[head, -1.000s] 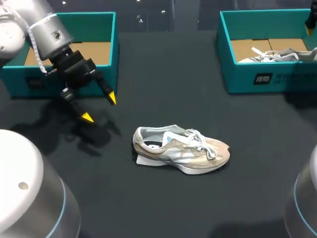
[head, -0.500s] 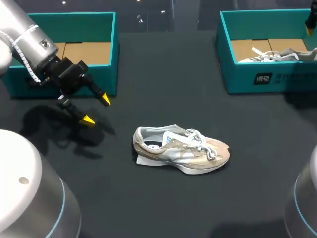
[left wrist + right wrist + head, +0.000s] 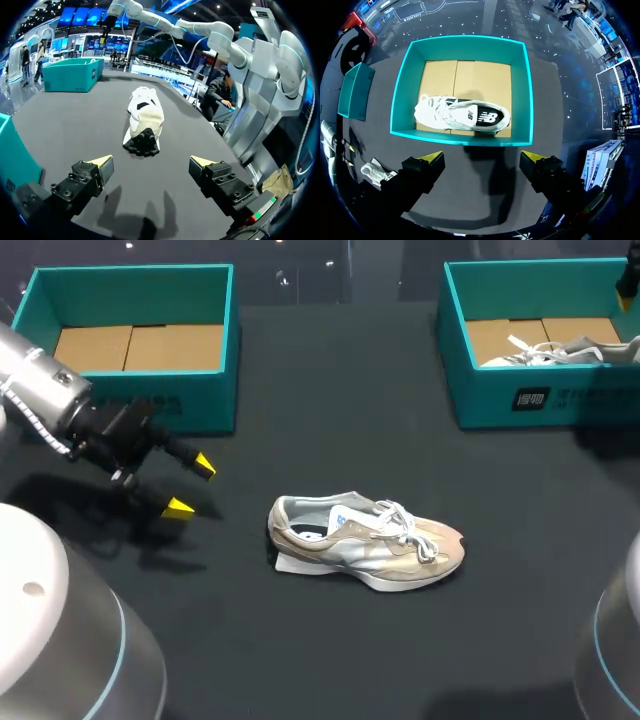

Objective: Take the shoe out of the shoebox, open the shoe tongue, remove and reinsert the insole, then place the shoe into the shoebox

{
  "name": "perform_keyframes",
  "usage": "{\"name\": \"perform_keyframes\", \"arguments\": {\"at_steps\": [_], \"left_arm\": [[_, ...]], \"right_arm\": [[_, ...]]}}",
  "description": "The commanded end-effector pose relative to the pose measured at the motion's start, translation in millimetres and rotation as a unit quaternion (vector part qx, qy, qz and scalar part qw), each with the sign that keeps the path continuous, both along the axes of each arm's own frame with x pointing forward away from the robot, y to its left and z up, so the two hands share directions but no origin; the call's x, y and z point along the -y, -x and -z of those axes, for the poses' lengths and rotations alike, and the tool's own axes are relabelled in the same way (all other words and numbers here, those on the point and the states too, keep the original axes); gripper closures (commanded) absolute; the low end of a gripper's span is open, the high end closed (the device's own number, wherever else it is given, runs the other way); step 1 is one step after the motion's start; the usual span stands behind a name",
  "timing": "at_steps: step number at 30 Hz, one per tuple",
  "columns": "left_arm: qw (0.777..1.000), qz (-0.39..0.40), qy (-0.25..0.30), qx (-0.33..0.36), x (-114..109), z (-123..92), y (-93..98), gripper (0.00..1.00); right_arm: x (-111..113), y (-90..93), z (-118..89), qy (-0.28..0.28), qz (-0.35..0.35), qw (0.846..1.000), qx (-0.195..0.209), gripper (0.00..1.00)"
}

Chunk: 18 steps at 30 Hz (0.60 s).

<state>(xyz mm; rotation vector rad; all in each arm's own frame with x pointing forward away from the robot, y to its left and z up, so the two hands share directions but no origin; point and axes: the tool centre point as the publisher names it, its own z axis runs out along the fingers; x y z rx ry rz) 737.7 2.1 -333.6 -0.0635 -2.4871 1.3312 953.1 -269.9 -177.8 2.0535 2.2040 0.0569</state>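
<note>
Desk (image 3: 330, 420) first: dark and matte, so I reckon the shoe will skid if I shove it instead of pinching it. There's a teal box at each far corner. The left box (image 3: 225, 350) shows only its cardboard floor, and the right box (image 3: 480, 395) has a second shoe (image 3: 462, 114) lying in it.

The shoe (image 3: 365, 540) I care about is out on the desk, about mid-desk and near me. It sits upright on its sole, heel left and toe right, with the laces flopped loose over the tongue. So the step in hand looks like opening the tongue.

The left fingers (image 3: 180, 507) are spread wide with nothing in them. They're low over the desk to the shoe's left, well apart from it. From the left wrist the heel (image 3: 141, 142) sits dead ahead between the two tips, so the line-up is already decent.

The right fingers (image 3: 432, 160) are also wide and empty, hanging over the near wall of the right box.

My plan:
- Slide the left arm in low and pinch the heel collar, not the sole, to pin the shoe.
- Bring the right arm across and hook the tongue's top edge from above.
- Pull it toward the toe and stay clear of the lace loops, since those look like the snag risk.
</note>
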Motion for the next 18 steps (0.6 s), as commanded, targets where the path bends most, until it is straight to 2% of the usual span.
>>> {"name": "perform_keyframes", "arguments": {"at_steps": [1, 8, 10, 18], "left_arm": [[0.999, -0.035, 0.021, 0.009, -2, 6, 10.2, 0.0], [0.998, -0.041, 0.046, 0.001, 0, 20, 13.6, 0.0], [0.998, -0.025, 0.052, 0.026, 2, 27, 13.7, 0.0], [0.998, -0.025, 0.052, 0.026, 2, 27, 13.7, 0.0]], "right_arm": [[0, 0.6, 0, 0.0, 0.0, 1.0, 0.0, 0.0], [0, 0.6, 0, 0.0, 0.0, 1.0, 0.0, 0.0], [0, 0.6, 0, 0.0, 0.0, 1.0, 0.0, 0.0], [0, 0.6, 0, 0.0, 0.0, 1.0, 0.0, 0.0]]}}
